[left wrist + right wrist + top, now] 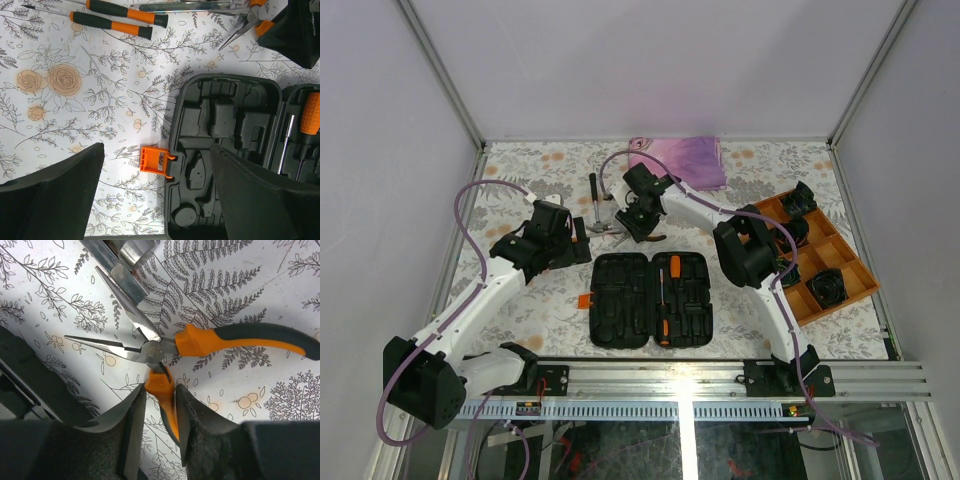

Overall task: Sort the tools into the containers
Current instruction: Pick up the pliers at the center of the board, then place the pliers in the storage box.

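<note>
Pliers lie on the table just beyond the open case's far edge, long axis left-right, nose pointing left, handles splayed. Right gripper pinches one orange handle; left gripper gapes wide, holding nothing.

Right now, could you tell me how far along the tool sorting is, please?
Barely begun. Done: two screwdrivers lie in the open case. In hand: the right gripper grips one handle of the pliers, which rest on the table. Remaining: two screwdrivers and the hammer lie outside the case; the left gripper hovers open.
</note>
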Controlling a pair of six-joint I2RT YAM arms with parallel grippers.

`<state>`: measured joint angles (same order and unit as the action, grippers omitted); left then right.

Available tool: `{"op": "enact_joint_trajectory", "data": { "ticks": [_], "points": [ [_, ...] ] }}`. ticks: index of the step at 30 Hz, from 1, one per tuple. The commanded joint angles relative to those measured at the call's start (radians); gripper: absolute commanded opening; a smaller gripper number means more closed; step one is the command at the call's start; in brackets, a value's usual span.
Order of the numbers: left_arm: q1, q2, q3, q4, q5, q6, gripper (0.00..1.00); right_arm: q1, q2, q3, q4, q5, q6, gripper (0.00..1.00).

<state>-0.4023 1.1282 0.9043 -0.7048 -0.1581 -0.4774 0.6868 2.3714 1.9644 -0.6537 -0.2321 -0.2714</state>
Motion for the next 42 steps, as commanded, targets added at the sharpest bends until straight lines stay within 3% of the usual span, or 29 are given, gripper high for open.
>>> {"op": "enact_joint_trajectory", "data": {
  "ticks": [1, 8, 11, 20, 29, 35, 42],
  "points": [
    [0.012, -0.011, -0.007, 0.041, -0.016, 0.011, 0.84, -0.001, -0.007, 0.022, -0.046, 0.051, 0.001, 0.33],
    [0.016, -0.037, -0.008, 0.05, -0.011, 0.025, 0.85, -0.001, -0.11, -0.018, 0.023, 0.138, 0.068, 0.07],
    [0.016, -0.063, -0.014, 0.059, -0.004, 0.025, 0.85, -0.001, -0.187, -0.055, 0.073, 0.212, 0.117, 0.0],
    [0.015, -0.135, -0.018, 0.081, 0.018, 0.026, 0.85, -0.001, -0.401, -0.251, 0.196, 0.289, 0.238, 0.0],
    [0.015, -0.284, -0.026, 0.139, 0.079, 0.019, 0.89, 0.014, -0.732, -0.606, 0.426, 0.227, 0.548, 0.0],
    [0.015, -0.329, -0.03, 0.245, 0.176, -0.073, 0.93, 0.127, -0.918, -0.806, 0.56, 0.284, 0.753, 0.0],
    [0.008, -0.295, -0.044, 0.403, 0.296, -0.176, 1.0, 0.262, -1.004, -0.898, 0.671, 0.322, 1.003, 0.0]
  ]
}}
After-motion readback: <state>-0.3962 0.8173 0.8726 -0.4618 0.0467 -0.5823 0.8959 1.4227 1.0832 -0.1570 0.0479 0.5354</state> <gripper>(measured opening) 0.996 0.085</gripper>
